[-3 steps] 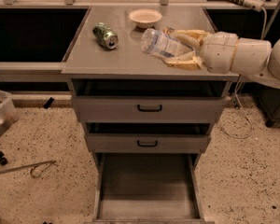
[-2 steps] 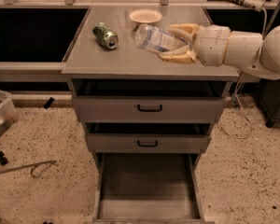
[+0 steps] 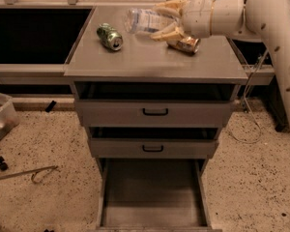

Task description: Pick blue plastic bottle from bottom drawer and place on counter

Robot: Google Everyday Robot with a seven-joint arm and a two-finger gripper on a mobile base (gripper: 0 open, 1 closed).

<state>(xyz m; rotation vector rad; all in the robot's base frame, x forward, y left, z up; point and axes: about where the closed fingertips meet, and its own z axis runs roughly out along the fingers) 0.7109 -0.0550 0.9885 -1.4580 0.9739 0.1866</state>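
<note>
Grey counter [image 3: 150,62] lies under the jaws. The gripper [image 3: 160,21], squeezing the blue plastic bottle [image 3: 143,20], should lower slowly, missing the orange-brown can [image 3: 184,44].

Speckled terrazzo floor [image 3: 43,139] surrounds a grey drawer cabinet [image 3: 111,115]; left of it sit a dark recessed bench [image 3: 34,37] and a clear plastic bin [image 3: 1,122], with the tool [image 3: 160,21] above its rear.

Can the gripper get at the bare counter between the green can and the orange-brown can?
Probably yes. The gripper, shut on the blue plastic bottle, hangs above the counter; nothing lies between the green can and the orange-brown can.
</note>
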